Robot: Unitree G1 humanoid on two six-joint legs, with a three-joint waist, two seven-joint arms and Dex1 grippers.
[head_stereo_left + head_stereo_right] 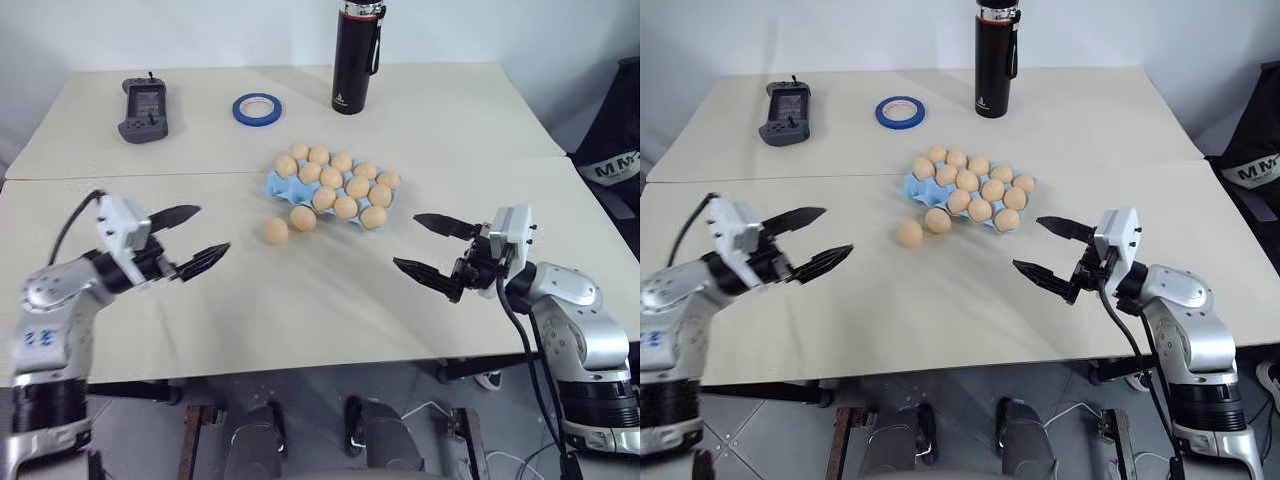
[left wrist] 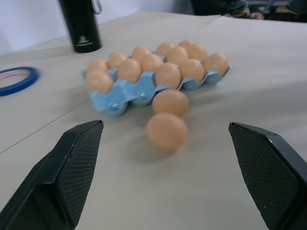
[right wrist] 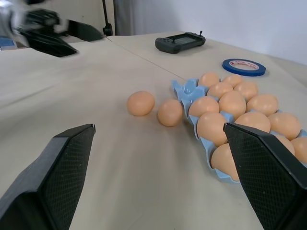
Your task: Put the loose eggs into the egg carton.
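Observation:
The light blue egg carton sits mid-table with several tan eggs in its cups; the cup at its near left corner is bare. Two loose eggs lie on the table just in front of that corner, one touching the carton's edge, the other a little further left. My left gripper hovers open to the left of them, pointing at them with nothing between its fingers. On the other side, level with the carton's near right end, my right gripper is open and empty.
At the back of the table stand a black bottle, a blue tape roll and a dark handheld controller. Bare table surface stretches between the grippers and the front edge.

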